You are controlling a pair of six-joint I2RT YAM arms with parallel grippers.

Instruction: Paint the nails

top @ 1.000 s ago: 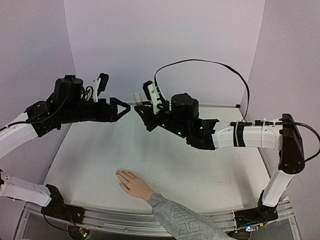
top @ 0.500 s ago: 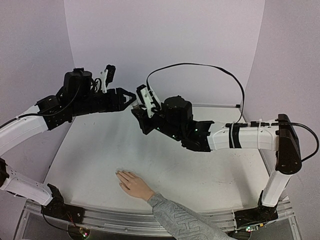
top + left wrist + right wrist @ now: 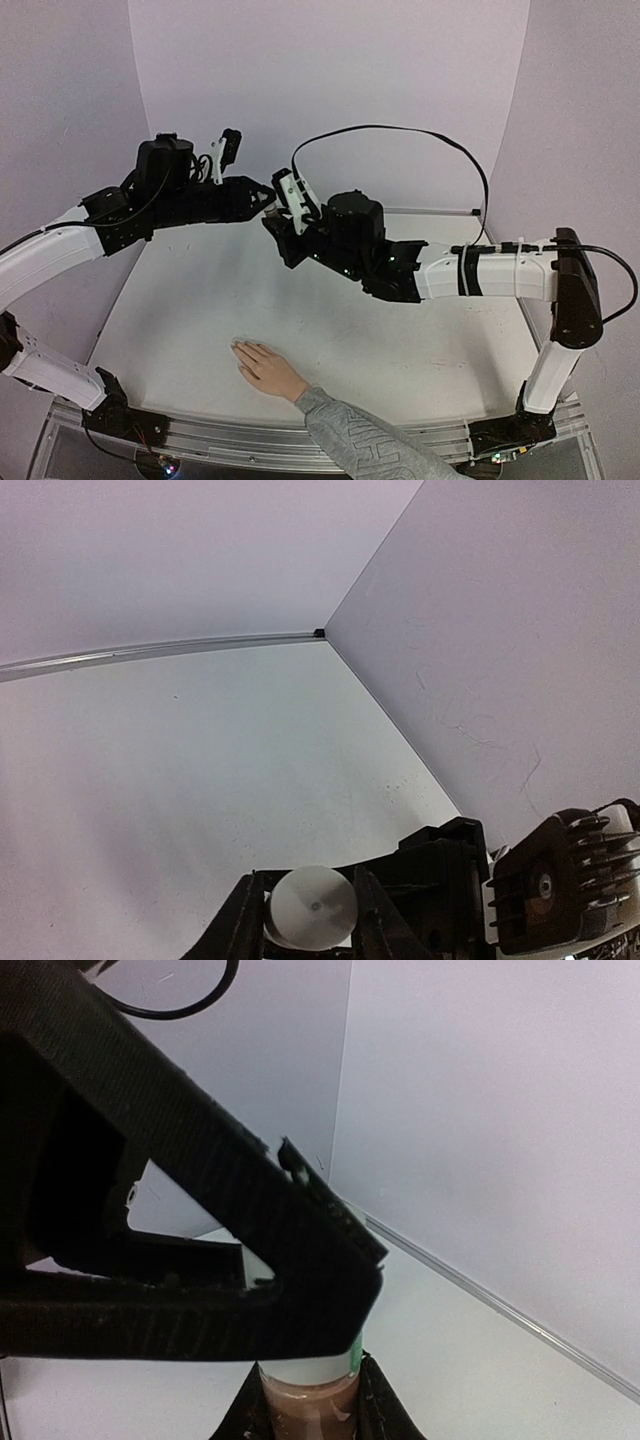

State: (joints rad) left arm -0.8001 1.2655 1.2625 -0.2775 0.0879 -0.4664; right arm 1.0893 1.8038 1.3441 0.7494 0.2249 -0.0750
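A light-skinned hand (image 3: 264, 370) in a grey patterned sleeve (image 3: 365, 445) lies flat on the table near the front edge. Its nails (image 3: 239, 348) are tiny and barely visible at the fingertips. High above the table's back, the two grippers meet. My right gripper (image 3: 278, 226) (image 3: 312, 1415) is shut on a small bottle (image 3: 310, 1400) of brownish polish. My left gripper (image 3: 268, 199) (image 3: 310, 908) is shut on the bottle's white cap (image 3: 312, 905), with a black finger (image 3: 243, 925) against each side of it. In the right wrist view the left gripper's finger (image 3: 200, 1250) hides most of the cap.
Pale walls close the table on the left, back and right, with a metal strip (image 3: 160, 648) along the back edge. A black cable (image 3: 400, 130) loops above the right arm. The white tabletop (image 3: 200, 310) lies far below both grippers.
My left gripper has moved right to the bottle and closed on its cap. The right arm shifted slightly left with the bottle, then stayed. The hand has not moved.
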